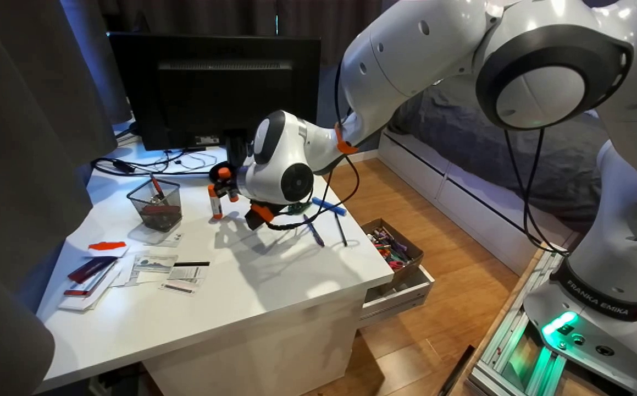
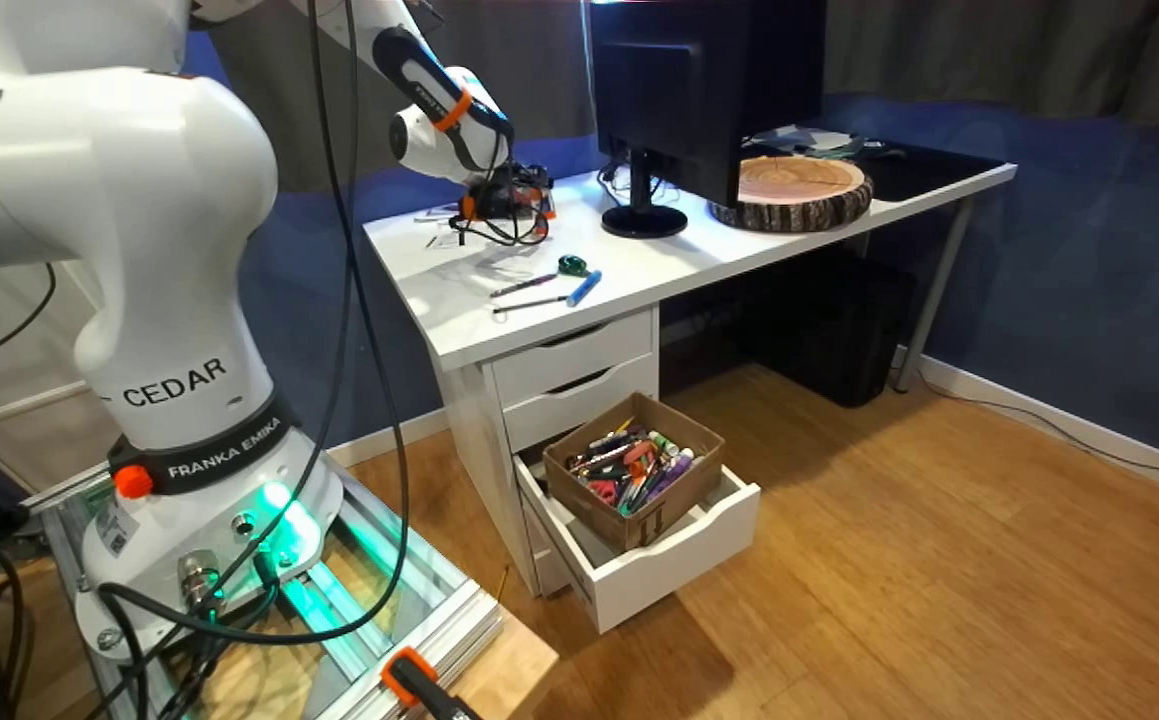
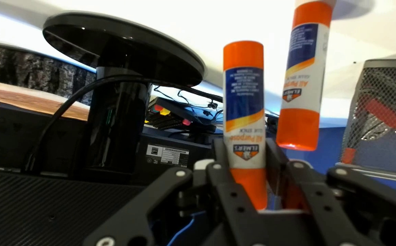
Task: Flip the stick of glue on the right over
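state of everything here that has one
Black two-finger gripper: closed
White-orange glue stick in it: held, roughly upright
Other white-orange glue stick: standing upright
Brown cardboard box: open, filled
White drawer holding it: pulled open
White upper drawers: shut
Green base light: lit
Black monitor: back showing, power unclear

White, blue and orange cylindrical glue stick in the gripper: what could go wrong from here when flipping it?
1. Slip: the gripper holds the white, blue and orange cylindrical glue stick toward one orange end, so it might pivot or slip as the wrist turns.
2. Knock-over: the matching upright glue stick stands close by; the turn could topple it.
3. Collision: the glossy black round monitor base is also nearby, so the gripper may bump it.
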Robot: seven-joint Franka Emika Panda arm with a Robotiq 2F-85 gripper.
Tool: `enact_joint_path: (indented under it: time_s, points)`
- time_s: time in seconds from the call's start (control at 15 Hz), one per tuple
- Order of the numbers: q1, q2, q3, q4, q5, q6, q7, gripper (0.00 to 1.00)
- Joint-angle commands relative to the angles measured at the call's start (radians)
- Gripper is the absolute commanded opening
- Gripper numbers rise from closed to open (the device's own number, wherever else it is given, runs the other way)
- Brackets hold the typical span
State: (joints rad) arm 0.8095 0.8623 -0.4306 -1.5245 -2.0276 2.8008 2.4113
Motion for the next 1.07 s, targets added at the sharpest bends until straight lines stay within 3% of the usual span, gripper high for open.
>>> enact_joint_path:
  time_s: [0.0,0.33,0.67,0.8,1.0]
  points:
    - [-0.035,0.024,0.030,0.040,-0.144,0.018,0.162,0.08]
    - [-0.065,0.029,0.066,0.030,-0.282,-0.001,0.299,0.08]
    - [-0.088,0.034,0.089,0.026,-0.348,-0.011,0.359,0.08]
    - [-0.097,0.033,0.097,0.026,-0.360,-0.010,0.358,0.57]
    - [-0.108,0.028,0.107,0.019,-0.367,-0.011,0.355,0.76]
